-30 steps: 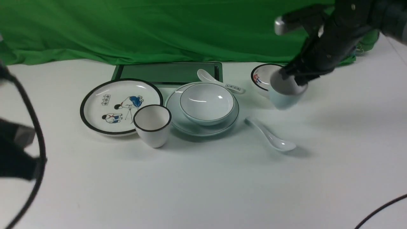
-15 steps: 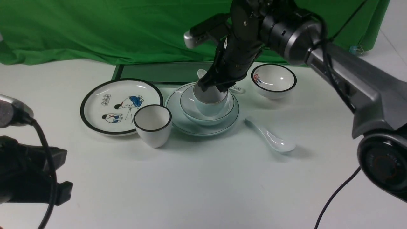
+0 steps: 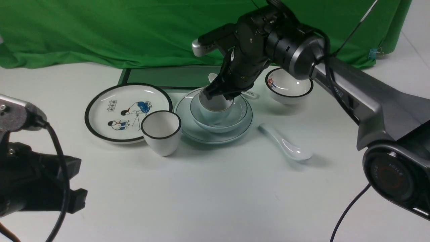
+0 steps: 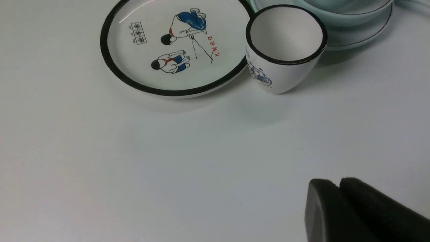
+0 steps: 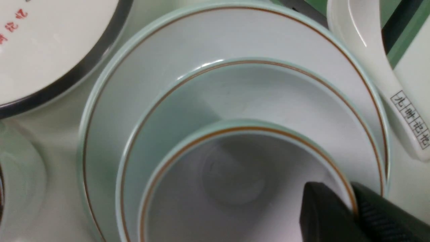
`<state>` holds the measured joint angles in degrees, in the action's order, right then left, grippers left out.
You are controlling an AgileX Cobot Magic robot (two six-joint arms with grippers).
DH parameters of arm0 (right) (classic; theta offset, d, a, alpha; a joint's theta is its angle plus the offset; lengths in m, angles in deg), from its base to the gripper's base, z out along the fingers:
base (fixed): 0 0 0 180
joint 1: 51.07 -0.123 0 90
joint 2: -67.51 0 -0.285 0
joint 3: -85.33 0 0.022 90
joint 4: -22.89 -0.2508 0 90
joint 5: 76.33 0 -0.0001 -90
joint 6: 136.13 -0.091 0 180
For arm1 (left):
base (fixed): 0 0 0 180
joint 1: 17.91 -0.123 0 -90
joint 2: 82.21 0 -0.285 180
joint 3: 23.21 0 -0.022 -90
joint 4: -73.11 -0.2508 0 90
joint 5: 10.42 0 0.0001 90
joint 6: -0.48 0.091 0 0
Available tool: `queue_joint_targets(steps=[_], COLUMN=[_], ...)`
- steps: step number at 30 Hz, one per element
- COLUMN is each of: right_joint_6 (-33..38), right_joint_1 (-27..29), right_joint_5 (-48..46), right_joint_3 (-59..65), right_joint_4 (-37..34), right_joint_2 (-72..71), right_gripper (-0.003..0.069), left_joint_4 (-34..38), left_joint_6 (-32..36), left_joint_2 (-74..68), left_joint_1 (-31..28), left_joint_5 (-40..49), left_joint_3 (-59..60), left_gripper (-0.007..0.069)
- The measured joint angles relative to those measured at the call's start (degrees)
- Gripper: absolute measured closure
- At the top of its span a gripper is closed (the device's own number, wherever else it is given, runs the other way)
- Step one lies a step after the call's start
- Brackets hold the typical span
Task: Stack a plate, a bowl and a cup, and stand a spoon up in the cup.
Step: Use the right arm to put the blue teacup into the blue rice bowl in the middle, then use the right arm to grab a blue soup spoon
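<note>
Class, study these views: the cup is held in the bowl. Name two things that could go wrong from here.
1. The right tool pinches the cup only by its rim, and the cup looks tilted in the bowl; released so, it may tip or sit off-centre.
2. One of its fingers is inside the cup, so lifting away could drag the cup out.

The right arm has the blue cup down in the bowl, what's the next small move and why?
Probably open the right gripper and let the cup go. It pinches the cup's rim, one finger inside, one outside, and the cup sits mouth up, low inside the bowl, which sits on the plate. Whether its base touches the bowl is hidden, so release gently.
</note>
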<state>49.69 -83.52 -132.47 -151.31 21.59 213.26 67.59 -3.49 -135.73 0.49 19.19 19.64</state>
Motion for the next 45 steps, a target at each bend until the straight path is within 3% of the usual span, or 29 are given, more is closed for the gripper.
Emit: queue_joint_targets(steps=[5, 13, 18, 23, 27, 33, 35, 36, 37, 39, 45], right_joint_6=[0.0, 0.1, 0.7, 2.9, 4.7, 5.6, 5.7, 5.7, 5.7, 5.8, 6.3], right_joint_1=[0.0, 0.2, 2.7, 5.4, 6.7, 6.7, 6.7, 6.8, 6.8, 6.8, 6.7], right_joint_5=[0.0, -3.4, -4.3, -6.0, -2.0, 2.6, 3.2, 3.4, 3.4, 2.9, 0.0], right_joint_3=[0.0, 0.4, 6.1, 18.8, 28.9, 31.7, 31.7, 31.5, 31.5, 31.5, 31.8], right_joint_4=[0.0, -0.2, -0.3, 0.1, 0.1, -0.1, -0.3, -0.5, -0.5, -0.6, -1.8], right_joint_2=[0.1, -3.1, -12.7, -16.6, -14.7, -11.0, -9.9, -9.7, -9.7, -9.8, -14.2], right_gripper=[0.0566, 0.0274, 0.0224, 0.0217, 0.0216, 0.0239, 0.0273, 0.0348, 0.0358, 0.0473, 0.0466], left_joint_4=[0.6, 0.9, 1.0, 2.2, 2.6, 3.3, 3.3, 3.4, 3.4, 3.5, 2.6], left_joint_6=[0.0, 0.2, 0.3, 0.3, 0.3, 0.3, 0.3, 0.3, 0.3, 1.3, 3.0], left_joint_2=[-0.1, -0.1, -0.1, -0.1, -0.1, -0.1, -0.1, -0.1, -0.1, -0.1, -0.1], left_joint_1=[0.0, 0.0, 0.0, 0.0, 0.0, 0.0, 0.0, 0.0, 0.0, 0.0, 0.0], left_joint_5=[-0.1, 0.3, 0.7, 0.8, 0.9, 0.9, 0.9, 0.9, 0.9, 0.9, 0.4], left_joint_3=[0.0, 0.0, 0.0, 0.0, 0.0, 0.0, 0.0, 0.0, 0.0, 0.0, 0.0], left_gripper=[0.0633, 0.0633, 0.0633, 0.0633, 0.0633, 0.0633, 0.0633, 0.0633, 0.0633, 0.0633, 0.0633])
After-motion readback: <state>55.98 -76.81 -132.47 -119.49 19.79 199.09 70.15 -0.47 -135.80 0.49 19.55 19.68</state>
